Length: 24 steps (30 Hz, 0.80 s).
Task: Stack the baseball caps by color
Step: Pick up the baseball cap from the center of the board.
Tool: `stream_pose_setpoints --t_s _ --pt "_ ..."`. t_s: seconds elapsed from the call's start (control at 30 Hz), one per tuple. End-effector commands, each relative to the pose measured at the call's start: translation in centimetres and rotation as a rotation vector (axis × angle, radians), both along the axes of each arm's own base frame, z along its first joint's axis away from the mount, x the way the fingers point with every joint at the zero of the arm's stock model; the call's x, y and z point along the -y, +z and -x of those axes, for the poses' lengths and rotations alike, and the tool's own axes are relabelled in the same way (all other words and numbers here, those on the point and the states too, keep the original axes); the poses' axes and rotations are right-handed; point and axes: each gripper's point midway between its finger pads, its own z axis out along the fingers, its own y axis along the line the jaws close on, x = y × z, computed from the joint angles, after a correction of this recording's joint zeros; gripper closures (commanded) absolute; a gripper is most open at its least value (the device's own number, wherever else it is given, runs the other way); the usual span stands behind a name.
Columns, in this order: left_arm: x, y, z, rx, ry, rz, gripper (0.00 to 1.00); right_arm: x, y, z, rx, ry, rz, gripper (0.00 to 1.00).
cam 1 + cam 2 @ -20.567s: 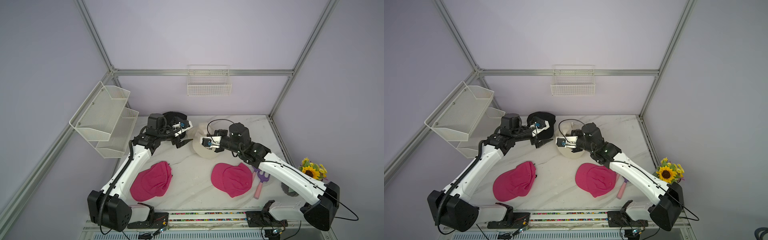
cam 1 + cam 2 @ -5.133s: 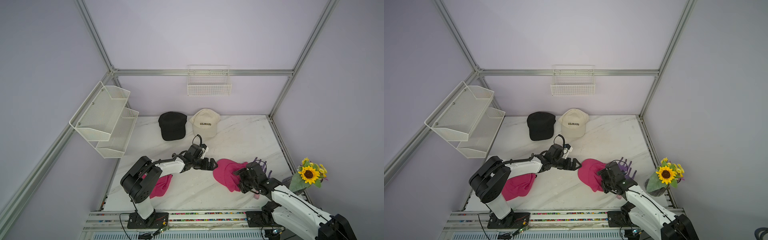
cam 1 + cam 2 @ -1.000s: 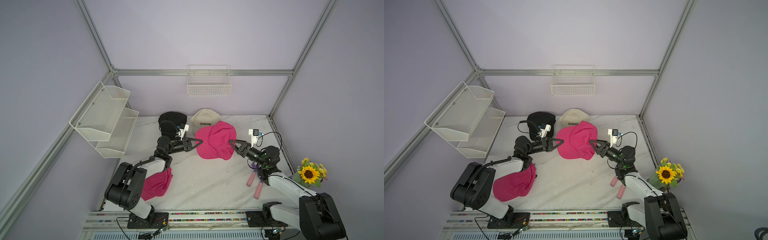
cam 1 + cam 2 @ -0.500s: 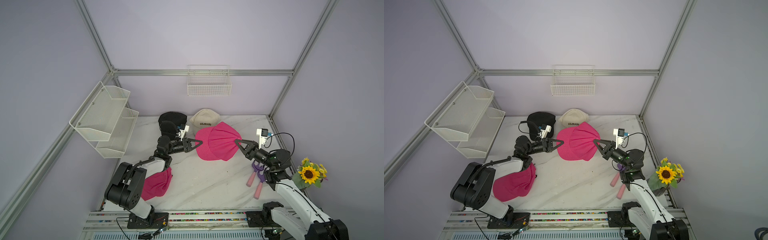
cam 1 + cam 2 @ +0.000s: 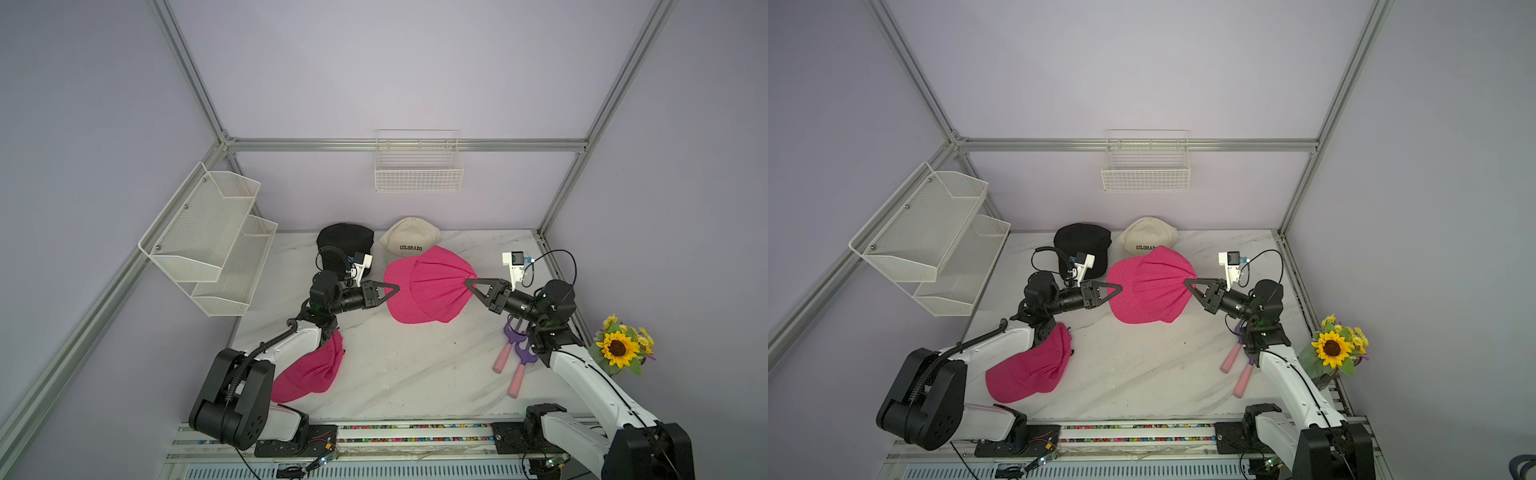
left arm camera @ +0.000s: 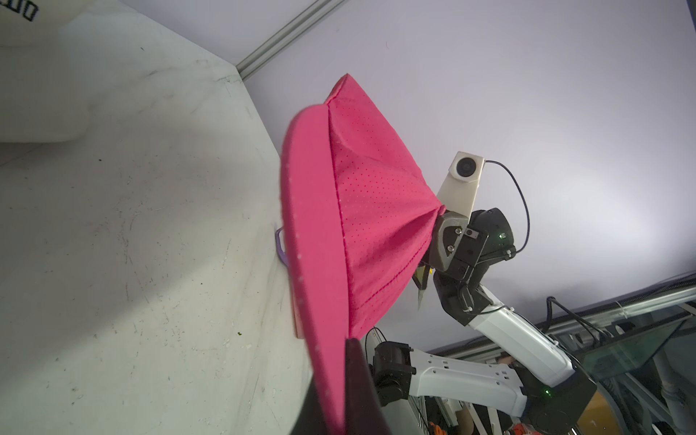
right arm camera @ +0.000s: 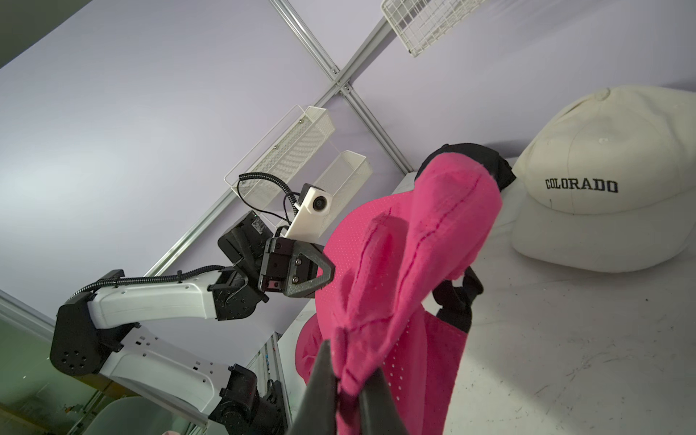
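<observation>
Transfer of lifted pink cap [image 5: 428, 286], judging by the pose: brim edge pinched tight in left claw [image 5: 395, 286], bunched crown fabric clamped in right claw [image 5: 468, 282], stretched between both, clear of table [image 5: 415, 365]. Next, probably: let go with left claw; swing toward white COLORADO cap at the rear with right claw alone, lower, then release.

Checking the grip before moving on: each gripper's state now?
Left gripper: shut on the raised pink cap, at its brim.
Right gripper: shut on that cap's crown.
</observation>
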Motion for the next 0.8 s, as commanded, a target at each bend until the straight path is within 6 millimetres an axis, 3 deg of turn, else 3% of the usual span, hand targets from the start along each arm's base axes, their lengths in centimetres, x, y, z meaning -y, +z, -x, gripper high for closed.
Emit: stream_pose_setpoints --t_s 0.0,0.07,0.13,0.17,0.23,0.37,0.5,0.67,0.77 --pt "-4.4 -5.9 -3.5 -0.18 0.276 -0.07 0.89 0.9 4.1 -3.3 0.138 -0.185 0.036 1.0" --pt "-4.7 -6.5 -3.5 -0.205 0.298 -0.066 0.76 -0.4 3.5 -4.9 0.126 -0.214 0.093 1.0" --pt "-5.4 -7.2 -3.5 -0.215 0.344 -0.083 0.46 -1.6 2.7 -6.7 0.114 -0.242 0.172 1.0" --pt "-5.8 -7.2 -3.5 -0.213 0.374 -0.094 0.36 -2.0 2.0 -7.6 0.102 -0.239 0.206 1.0" --pt "-7.0 -6.3 -3.7 -0.168 0.442 -0.125 0.24 -2.7 1.3 -9.2 0.112 -0.23 0.276 1.0" --pt "-9.1 -4.3 -3.6 -0.082 0.549 -0.22 0.14 -3.4 -0.1 -10.8 0.167 -0.207 0.444 1.0" --pt "-12.1 -2.8 -2.8 0.003 0.691 -0.337 0.0 -3.0 0.8 -10.9 0.328 -0.229 0.568 1.0" --pt "-15.7 -3.1 -2.0 0.016 0.837 -0.506 0.0 -2.9 3.4 -8.8 0.503 -0.234 0.616 1.0" --pt "-17.5 -3.1 -1.5 0.017 0.912 -0.557 0.0 -3.9 3.6 -7.1 0.586 -0.164 0.671 1.0"
